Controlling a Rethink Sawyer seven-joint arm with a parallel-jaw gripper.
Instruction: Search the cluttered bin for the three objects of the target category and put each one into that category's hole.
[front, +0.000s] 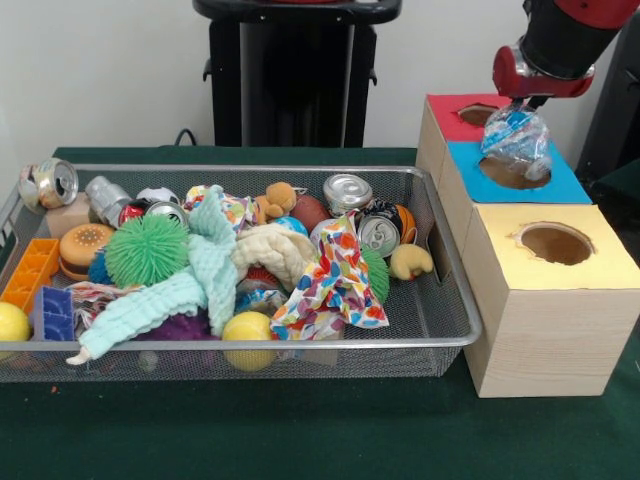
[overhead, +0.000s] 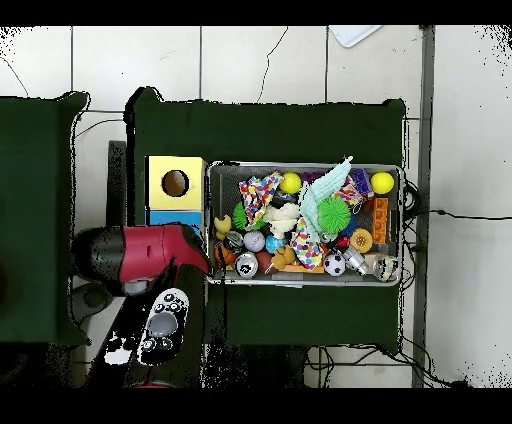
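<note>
My gripper (front: 524, 103) hangs at the top right, shut on the top of a crumpled clear water bottle (front: 516, 140) with a blue-and-white label. The bottle hangs just above the round hole with the blue surround (front: 512, 172), its lower end at the hole's rim. The wire mesh bin (front: 250, 344) sits to the left, full of clutter; I see another clear plastic bottle at its back left. In the overhead view the red arm (overhead: 150, 255) covers the gripper, the bottle and most of the blue box; the bin (overhead: 300, 165) lies to its right.
The red-surround hole (front: 477, 113) is behind the blue one and the yellow-surround hole (front: 555, 243) in front. The bin holds metal cans (front: 347, 190), a green spiky ball (front: 146, 250), yellow balls (front: 248, 327), cloths and toys. The black pedestal (front: 295, 70) stands behind.
</note>
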